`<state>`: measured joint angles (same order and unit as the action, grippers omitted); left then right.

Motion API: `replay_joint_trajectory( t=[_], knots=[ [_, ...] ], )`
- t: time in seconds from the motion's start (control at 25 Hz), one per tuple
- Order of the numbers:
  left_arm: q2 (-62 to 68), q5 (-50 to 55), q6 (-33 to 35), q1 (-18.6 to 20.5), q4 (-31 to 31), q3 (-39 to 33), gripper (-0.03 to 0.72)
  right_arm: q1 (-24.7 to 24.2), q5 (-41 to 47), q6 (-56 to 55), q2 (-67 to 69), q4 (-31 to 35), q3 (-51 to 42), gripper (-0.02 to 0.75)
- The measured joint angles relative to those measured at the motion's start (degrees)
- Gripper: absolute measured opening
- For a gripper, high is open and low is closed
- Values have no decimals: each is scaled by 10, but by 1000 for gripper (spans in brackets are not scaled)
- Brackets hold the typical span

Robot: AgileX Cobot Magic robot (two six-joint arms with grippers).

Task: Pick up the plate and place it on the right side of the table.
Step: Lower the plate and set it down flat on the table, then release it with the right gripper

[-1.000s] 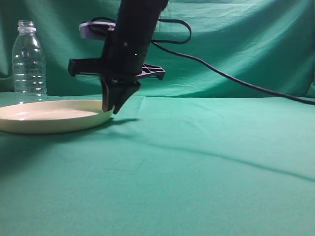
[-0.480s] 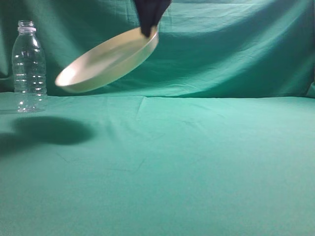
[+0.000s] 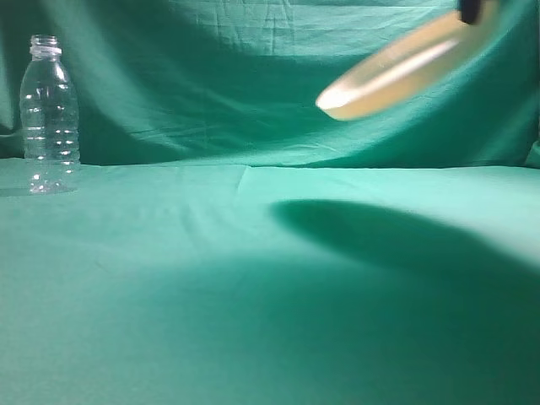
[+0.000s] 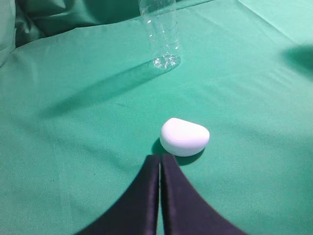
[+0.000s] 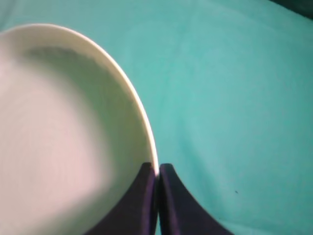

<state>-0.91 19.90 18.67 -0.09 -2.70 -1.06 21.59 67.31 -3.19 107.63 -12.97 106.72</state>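
The right hand (image 5: 157,169) is high above the teal-green cloth table (image 3: 253,321), its two black fingers pinched on the rim of the wide, round, cream-yellow plastic plate (image 5: 63,142). The plate hangs tilted in the air at the upper right, blurred. The left hand (image 4: 160,164) is closed on nothing, just above the table, near a small white rounded object (image 4: 184,136). A clear plastic bottle (image 3: 50,114) stands upright at the far left.

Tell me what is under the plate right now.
The plate hangs tilted in the air, pinched at its rim by the right claw. Under it lies only green table cloth and the plate's dark shadow; nothing stands there.
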Motion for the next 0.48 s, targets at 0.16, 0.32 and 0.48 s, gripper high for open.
replay_joint_trajectory(
  t=[0.16,0.32,0.48],
  knots=[
    [0,0,0,0,0,0,0,-74,-67,-1,-61,21,-145,0],
    [0,0,0,0,0,0,0,-135,-151,-4,-87,48,-283,0],
    [0,0,0,0,0,0,0,-176,-238,-5,-87,63,-383,0]
  ],
)
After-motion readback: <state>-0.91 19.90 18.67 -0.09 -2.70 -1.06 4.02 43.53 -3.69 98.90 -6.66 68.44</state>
